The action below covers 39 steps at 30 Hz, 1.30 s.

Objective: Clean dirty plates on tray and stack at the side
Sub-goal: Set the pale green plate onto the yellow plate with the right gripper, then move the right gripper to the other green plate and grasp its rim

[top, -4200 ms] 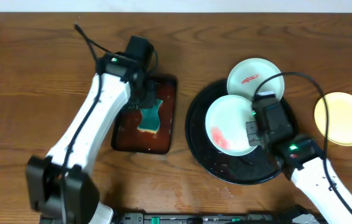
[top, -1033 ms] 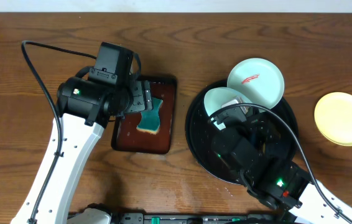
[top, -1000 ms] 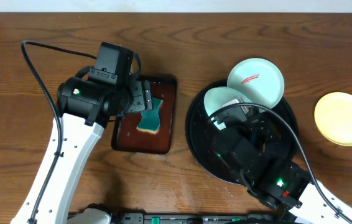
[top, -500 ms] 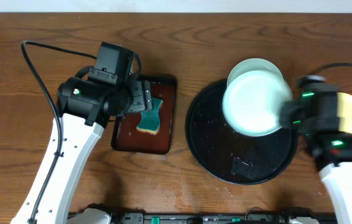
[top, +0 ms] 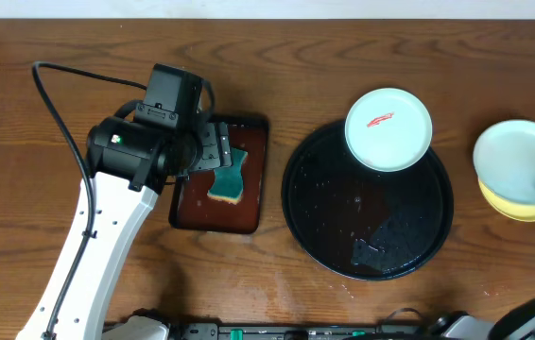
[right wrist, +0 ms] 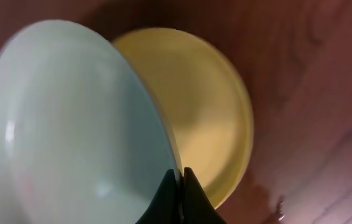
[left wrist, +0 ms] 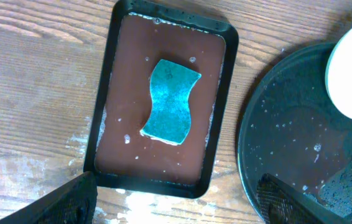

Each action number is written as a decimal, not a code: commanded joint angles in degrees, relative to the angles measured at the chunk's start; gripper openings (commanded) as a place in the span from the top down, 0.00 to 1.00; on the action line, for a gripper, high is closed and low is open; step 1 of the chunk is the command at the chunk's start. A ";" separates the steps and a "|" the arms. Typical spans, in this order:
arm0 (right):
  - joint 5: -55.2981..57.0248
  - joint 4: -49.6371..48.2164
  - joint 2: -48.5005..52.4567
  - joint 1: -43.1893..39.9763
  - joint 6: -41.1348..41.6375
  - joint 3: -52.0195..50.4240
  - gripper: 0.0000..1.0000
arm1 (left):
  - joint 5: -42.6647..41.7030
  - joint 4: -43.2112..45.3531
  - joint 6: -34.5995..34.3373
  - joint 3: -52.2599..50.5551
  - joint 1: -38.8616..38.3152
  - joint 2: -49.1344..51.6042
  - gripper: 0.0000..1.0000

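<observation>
The glossy black tray (top: 367,222) lies right of centre, wet. A pale plate with a red smear (top: 388,129) rests on its far rim. At the far right my right gripper (right wrist: 180,186) is shut on the rim of a clean pale plate (top: 518,159), holding it tilted just above the yellow plate (top: 525,206) on the table. In the right wrist view the held plate (right wrist: 70,124) covers the left part of the yellow plate (right wrist: 210,112). My left gripper (left wrist: 176,208) hangs open above the small red-brown tray, holding nothing.
A teal sponge (left wrist: 171,101) lies in the small red-brown tray (top: 184,203) left of the black tray (left wrist: 288,143). A dark scrap (top: 373,250) and water drops sit on the black tray's near part. The left arm's cable loops over the table's left side.
My right gripper has carried the pale plate from over the black tray to the right, above the yellow plate. The left arm has risen and its gripper has opened.
</observation>
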State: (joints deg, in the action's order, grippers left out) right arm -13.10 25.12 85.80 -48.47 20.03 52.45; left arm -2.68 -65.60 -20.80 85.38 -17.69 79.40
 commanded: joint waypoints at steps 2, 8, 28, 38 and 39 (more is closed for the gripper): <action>-0.85 -1.20 4.31 -1.51 -1.07 0.70 0.99 | 0.31 -0.11 -0.24 0.00 0.11 0.02 0.17; -6.60 -4.15 0.52 0.35 -3.91 1.11 0.72 | 0.31 -0.09 -0.24 0.00 0.11 0.02 0.17; 6.01 -12.98 2.82 44.00 -19.89 1.18 0.59 | 0.28 -0.09 -0.24 0.00 0.11 0.02 0.17; 4.00 -22.18 18.12 41.55 -18.95 2.03 0.57 | 0.31 -0.11 -0.24 0.00 0.11 0.02 0.17; 3.52 -22.56 18.62 41.55 -18.10 2.03 0.59 | 0.31 -0.09 -0.24 0.00 0.11 0.02 0.17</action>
State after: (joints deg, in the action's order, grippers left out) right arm -8.51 3.68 102.39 -6.28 1.02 53.47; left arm -2.68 -65.60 -20.80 85.38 -17.69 79.40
